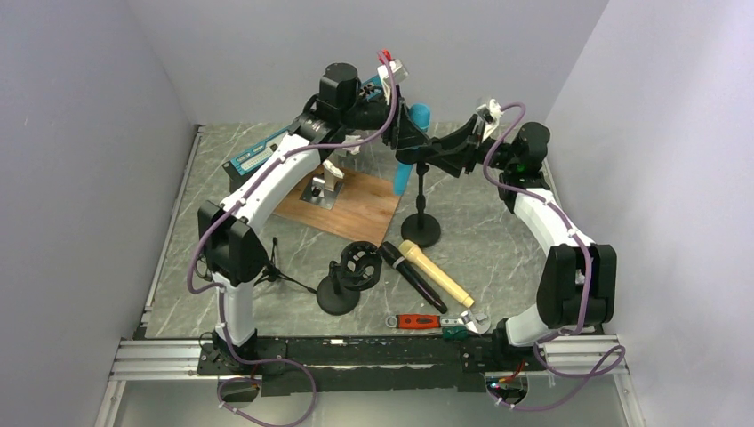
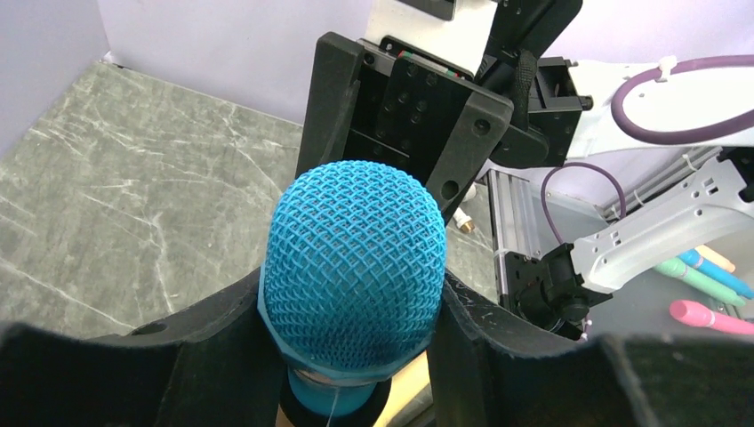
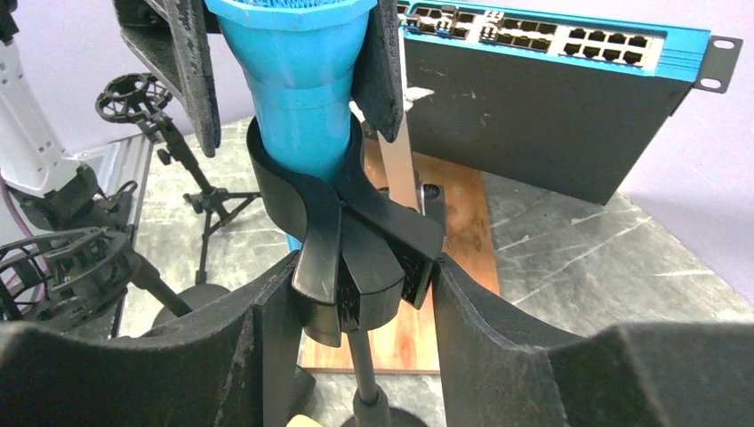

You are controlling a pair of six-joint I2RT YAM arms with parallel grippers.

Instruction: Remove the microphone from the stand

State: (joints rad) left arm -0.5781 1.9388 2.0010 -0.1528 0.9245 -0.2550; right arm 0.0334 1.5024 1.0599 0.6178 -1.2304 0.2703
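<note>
A blue microphone (image 1: 418,116) with a mesh head (image 2: 354,258) sits tilted in the black clip (image 3: 356,258) of a round-based stand (image 1: 421,229) at the middle back. My left gripper (image 1: 402,124) is shut on the microphone just under the head, with a finger on each side in the left wrist view (image 2: 354,307). My right gripper (image 1: 442,153) is shut on the clip below the blue body (image 3: 298,80), and its fingers press both sides of the clip in the right wrist view (image 3: 364,298). The stand's rod (image 3: 363,365) runs down between them.
A black microphone (image 1: 413,277) and a cream one (image 1: 437,273) lie in front of the stand. A shock-mount stand (image 1: 348,277) and a small tripod (image 1: 277,267) stand at front left. A wooden board (image 1: 356,206), a blue network switch (image 3: 551,98) and a red-handled wrench (image 1: 429,322) are nearby.
</note>
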